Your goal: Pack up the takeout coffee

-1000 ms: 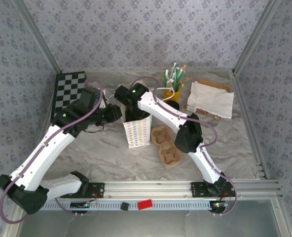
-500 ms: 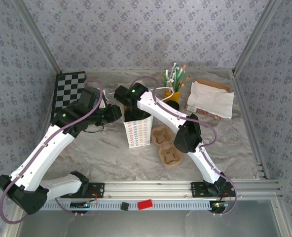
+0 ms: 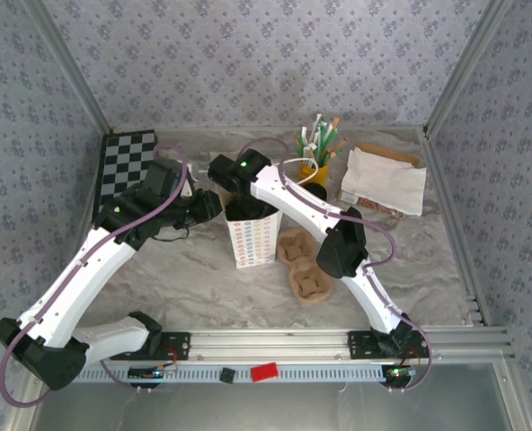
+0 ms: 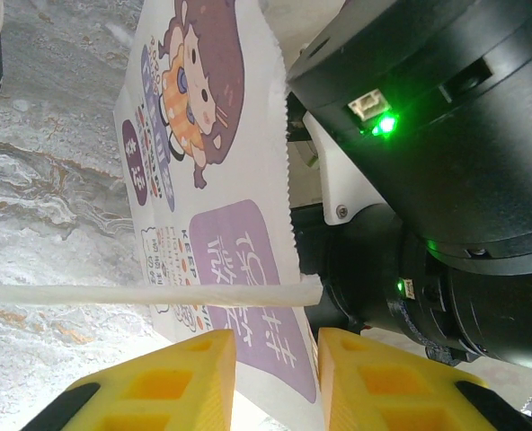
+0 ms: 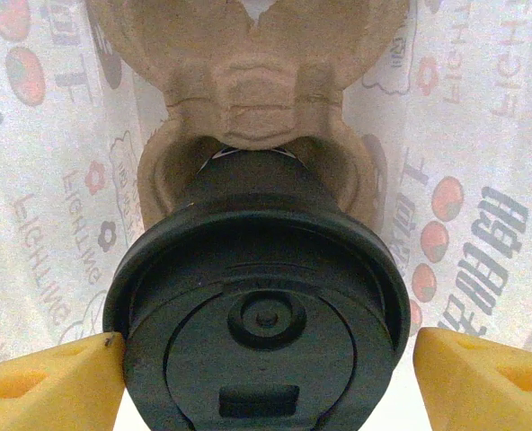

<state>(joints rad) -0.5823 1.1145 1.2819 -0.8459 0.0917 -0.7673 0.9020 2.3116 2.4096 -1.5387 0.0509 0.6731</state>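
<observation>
Right claw [image 5: 266, 352]: fingers spread, one on each side of the black lid [image 5: 266, 337]. The right finger stands clear of the rim. The left finger is just beside it, and I cannot tell whether it touches. Nothing is pinched.

The coffee cup [image 5: 252, 202] stands upright inside the paper bag [image 3: 252, 241], its base in one pocket of a cardboard cup tray [image 5: 248, 81] that also sits in the bag. Judgement: the tray is there to keep the cup from tipping, and the fingers are wide so the claw can lift off without dragging the lid.

Left claw [image 4: 275, 368]: at the bag's left rim, yellow fingers close together with the printed paper wall between them, but still part open, not pinching the bag edge. The bag's twisted handle [image 4: 140, 294] lies across just above the fingers. Judgement: this claw is placed to hold the mouth open and steady the bag while the right arm works inside.

Outside the bag: a second cardboard tray [image 3: 304, 267] lies on the table just right of the bag.

Progress (judgement): the cup is in the bag, so the task is nearly done. Risk: snagging the lid or the bag wall when the right claw leaves.
</observation>
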